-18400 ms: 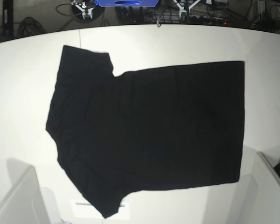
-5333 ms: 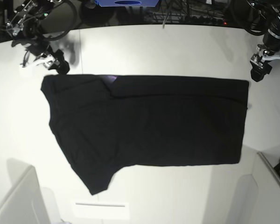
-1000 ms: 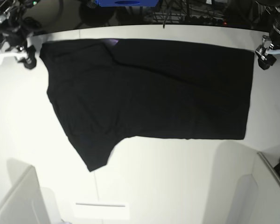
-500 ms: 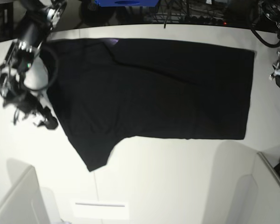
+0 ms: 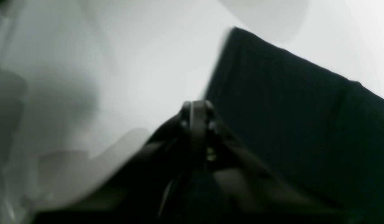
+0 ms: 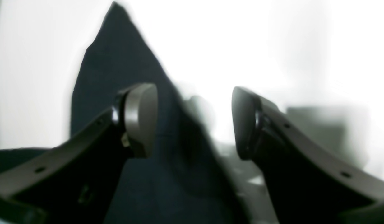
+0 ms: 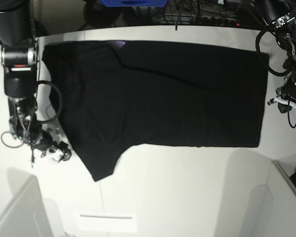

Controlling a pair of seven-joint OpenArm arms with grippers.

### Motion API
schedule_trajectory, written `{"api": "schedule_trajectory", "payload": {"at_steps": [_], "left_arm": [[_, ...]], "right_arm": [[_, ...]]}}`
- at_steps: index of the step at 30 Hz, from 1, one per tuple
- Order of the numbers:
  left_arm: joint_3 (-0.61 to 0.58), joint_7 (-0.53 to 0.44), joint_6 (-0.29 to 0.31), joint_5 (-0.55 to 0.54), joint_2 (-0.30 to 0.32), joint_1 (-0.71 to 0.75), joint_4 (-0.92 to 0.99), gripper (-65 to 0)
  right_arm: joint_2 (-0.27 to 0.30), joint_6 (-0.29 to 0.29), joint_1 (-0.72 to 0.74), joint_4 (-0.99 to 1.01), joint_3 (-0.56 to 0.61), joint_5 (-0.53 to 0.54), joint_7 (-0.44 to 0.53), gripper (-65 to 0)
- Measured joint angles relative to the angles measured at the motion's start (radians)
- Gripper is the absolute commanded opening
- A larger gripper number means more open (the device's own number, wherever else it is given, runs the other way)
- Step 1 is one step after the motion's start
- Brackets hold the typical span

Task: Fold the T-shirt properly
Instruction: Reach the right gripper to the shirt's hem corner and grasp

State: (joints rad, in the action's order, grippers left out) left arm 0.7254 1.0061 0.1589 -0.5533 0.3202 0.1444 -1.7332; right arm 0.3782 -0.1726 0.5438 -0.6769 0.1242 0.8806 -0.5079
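The black T-shirt (image 7: 163, 94) lies partly folded on the white table (image 7: 187, 187), with a purple sliver at its far folded edge. My right gripper (image 7: 56, 152) hovers just left of the lower sleeve (image 7: 96, 163). In the right wrist view this right gripper (image 6: 193, 123) is open, its pads (image 6: 142, 121) wide apart above the pointed sleeve cloth (image 6: 117, 77). My left gripper (image 7: 278, 101) hangs off the T-shirt's right edge. The left wrist view shows the left gripper (image 5: 196, 109) with fingers together at the border of the dark cloth (image 5: 288, 124), holding nothing.
Pale box walls rise at the near left (image 7: 19, 212) and near right (image 7: 286, 197). A thin label strip (image 7: 106, 216) lies on the table's front. Cables and a blue object (image 7: 133, 3) sit beyond the far table edge.
The right arm swung from the far left corner down to the lower sleeve and opened wider. The left arm moved nearer along the right edge and rose. The T-shirt stayed put.
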Motion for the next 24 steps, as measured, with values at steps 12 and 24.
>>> {"api": "schedule_trajectory", "payload": {"at_steps": [12,24], "left_arm": [[0.009,0.000,-0.001,0.007,0.007,0.008,0.023,-42.0],[0.009,0.000,-0.001,0.007,0.007,0.009,0.023,-42.0]], "right_arm": [[-0.037,-0.004,0.139,0.181,0.313,0.006,0.098,-28.4],[-0.073,-0.049,0.137,0.184,0.317,0.006,0.100,-28.7]]}}
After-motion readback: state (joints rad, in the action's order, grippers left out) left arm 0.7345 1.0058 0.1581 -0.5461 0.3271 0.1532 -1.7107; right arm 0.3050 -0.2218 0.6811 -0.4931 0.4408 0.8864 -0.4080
